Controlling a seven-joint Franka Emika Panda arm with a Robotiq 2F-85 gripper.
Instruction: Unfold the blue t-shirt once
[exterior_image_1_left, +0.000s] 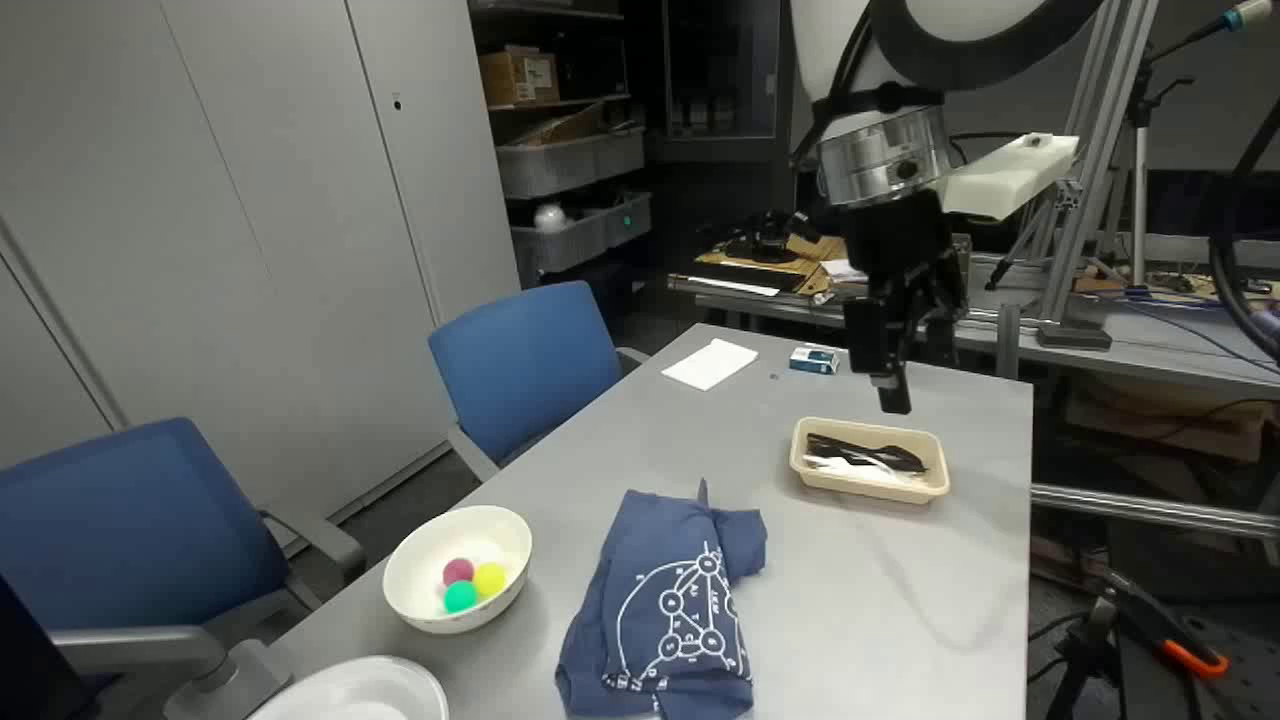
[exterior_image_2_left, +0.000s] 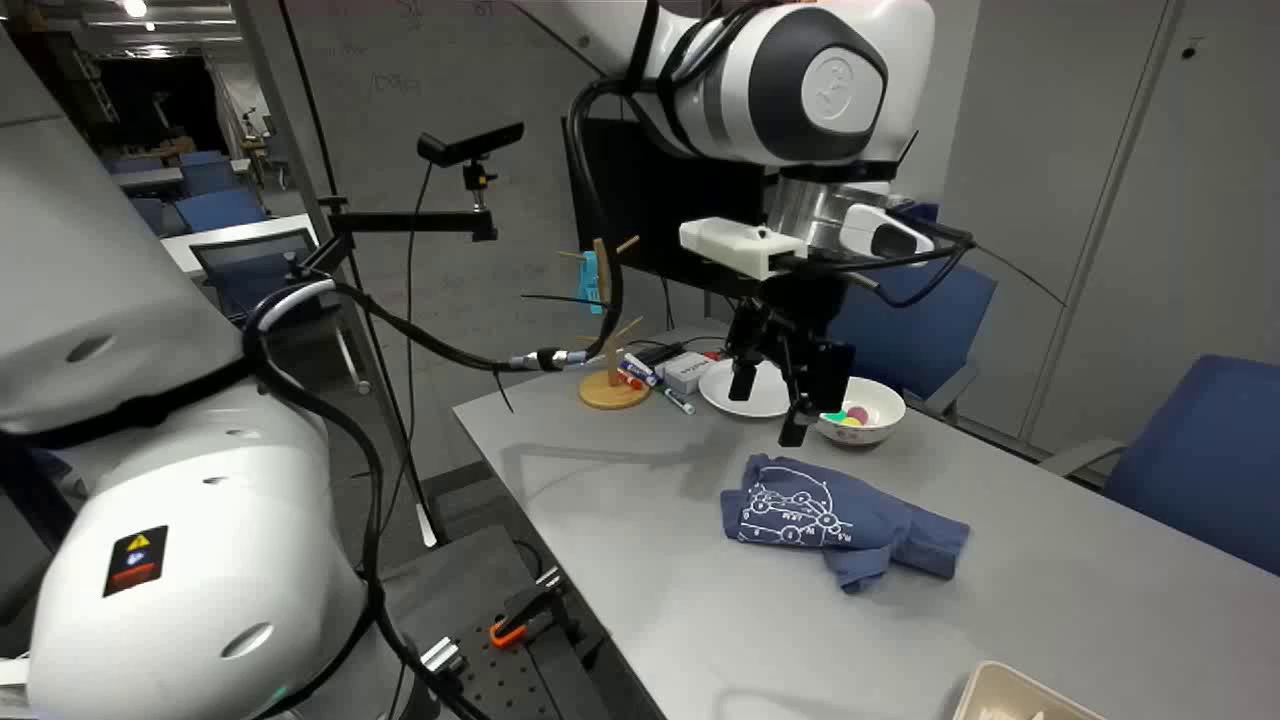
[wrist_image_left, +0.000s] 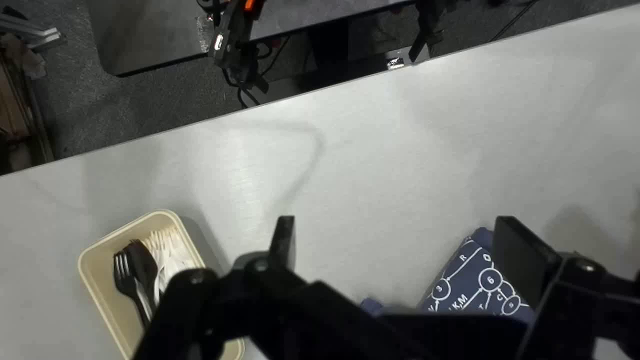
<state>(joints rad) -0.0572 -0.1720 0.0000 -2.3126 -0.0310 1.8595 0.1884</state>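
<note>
T-shirt (exterior_image_1_left: 660, 605) (navy-blue cloth, white line print): lying folded on flat, grey, metal-look tabletop (exterior_image_1_left: 880, 600), prob. for unfolding.
Pincer (wrist_image_left: 399, 240) (black, two-fingered, metal-look): hovering w/o contact, gaping wide, gripping nothing, prob. readying for edge pinch.

Blue t-shirt (wrist_image_left: 462, 282) printed with R, 3, 6 and K,M in white, lower than the end effector (wrist_image_left: 396, 235), yellow triangle sign (exterior_image_2_left: 138, 543) well apart from it, on the robot arm (exterior_image_2_left: 200, 640)
</note>
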